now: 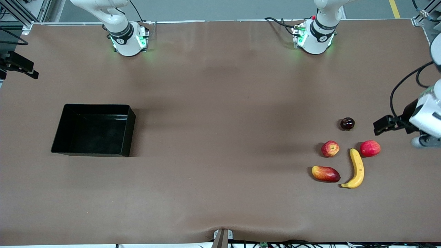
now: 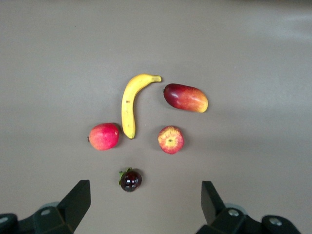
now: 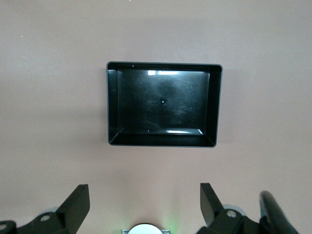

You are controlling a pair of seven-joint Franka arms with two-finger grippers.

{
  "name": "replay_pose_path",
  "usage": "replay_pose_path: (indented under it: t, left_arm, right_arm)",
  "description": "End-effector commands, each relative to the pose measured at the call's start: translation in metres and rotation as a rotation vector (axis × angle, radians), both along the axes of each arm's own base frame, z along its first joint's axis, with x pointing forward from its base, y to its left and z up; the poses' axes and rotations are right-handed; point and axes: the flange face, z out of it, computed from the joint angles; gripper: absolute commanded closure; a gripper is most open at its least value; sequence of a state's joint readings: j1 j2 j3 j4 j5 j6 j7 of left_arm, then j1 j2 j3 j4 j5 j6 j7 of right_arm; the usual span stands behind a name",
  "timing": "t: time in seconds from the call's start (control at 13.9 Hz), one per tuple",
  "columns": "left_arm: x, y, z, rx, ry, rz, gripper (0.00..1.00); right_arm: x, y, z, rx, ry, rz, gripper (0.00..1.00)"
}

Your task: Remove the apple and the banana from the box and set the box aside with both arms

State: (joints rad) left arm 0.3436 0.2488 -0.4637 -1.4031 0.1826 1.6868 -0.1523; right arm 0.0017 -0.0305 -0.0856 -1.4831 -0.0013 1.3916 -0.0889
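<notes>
Table (image 1: 220, 137): brown cover, 6 items on it.

Box (image 1: 93, 130): black, upright, nothing in it, at the right arm's end of the table.

Fruit, 5 pieces, grouped at the left arm's end, well apart from the box:
- Banana (image 1: 356, 168), flat on the table.
- Apple (image 1: 330, 148), streaked, just beside the banana, not touching.
- Red fruit (image 1: 370, 148), plain, by the banana's tip.
- Mango (image 1: 325, 173), nearest the front camera with the banana.
- Dark fruit (image 1: 347, 123), farthest from the camera.

Left gripper (image 2: 146, 204): up over the table near the dark fruit; jaws apart, holding nothing.

Right gripper (image 3: 145, 204): above the table near the box; jaws apart, holding nothing.
</notes>
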Motion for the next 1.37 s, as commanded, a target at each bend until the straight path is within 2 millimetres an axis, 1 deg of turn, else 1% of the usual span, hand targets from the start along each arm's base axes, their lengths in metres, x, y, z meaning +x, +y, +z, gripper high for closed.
replay_pose_path:
  t: [0.0,0.07,0.14,0.29,0.36,0.43,0.5,0.65,0.79,1.01,1.15,1.29]
  left_arm:
    - [-0.028,-0.009,0.037,0.009,-0.006,0.015,0.00]
    - [-0.035,-0.011,0.045,0.017,-0.005,0.015,0.00]
    - [-0.040,-0.013,0.047,0.011,0.011,0.013,0.00]
    - [-0.048,-0.013,0.053,-0.019,0.030,0.012,0.00]
    - [-0.053,-0.016,0.056,-0.015,0.026,0.012,0.00]
    - [-0.058,-0.022,0.056,-0.006,0.028,0.005,0.00]
    - [-0.063,-0.029,0.061,0.005,0.019,-0.002,0.00]
    - [-0.066,-0.031,0.057,0.013,0.030,-0.002,0.00]
    - [-0.070,-0.036,0.060,-0.030,0.031,-0.019,0.00]
    - [-0.076,-0.026,0.064,-0.031,0.045,-0.058,0.00]
    - [-0.082,-0.018,0.071,-0.064,0.038,-0.041,0.00]
    - [-0.085,-0.022,0.076,-0.107,0.032,-0.040,0.00]
  right_arm:
    - [-0.008,-0.002,0.004,-0.001,-0.016,0.013,0.00]
    - [-0.007,-0.005,0.004,0.009,-0.020,0.008,0.00]
    - [-0.007,-0.010,0.003,0.038,-0.024,-0.004,0.00]
    - [-0.008,-0.013,0.001,0.062,-0.021,-0.009,0.00]
    - [-0.008,-0.012,0.001,0.062,-0.020,-0.006,0.00]
    - [-0.008,-0.012,0.001,0.062,-0.021,-0.008,0.00]
    - [-0.008,-0.012,0.000,0.062,-0.019,-0.008,0.00]
    - [-0.009,-0.012,-0.001,0.062,-0.014,-0.008,0.00]
    - [-0.009,-0.012,-0.002,0.063,-0.010,-0.008,0.00]
    - [-0.010,-0.012,-0.002,0.063,-0.004,-0.008,0.00]
    - [-0.010,-0.014,-0.003,0.065,-0.003,-0.011,0.00]
    - [-0.010,-0.014,-0.006,0.066,0.005,-0.011,0.00]
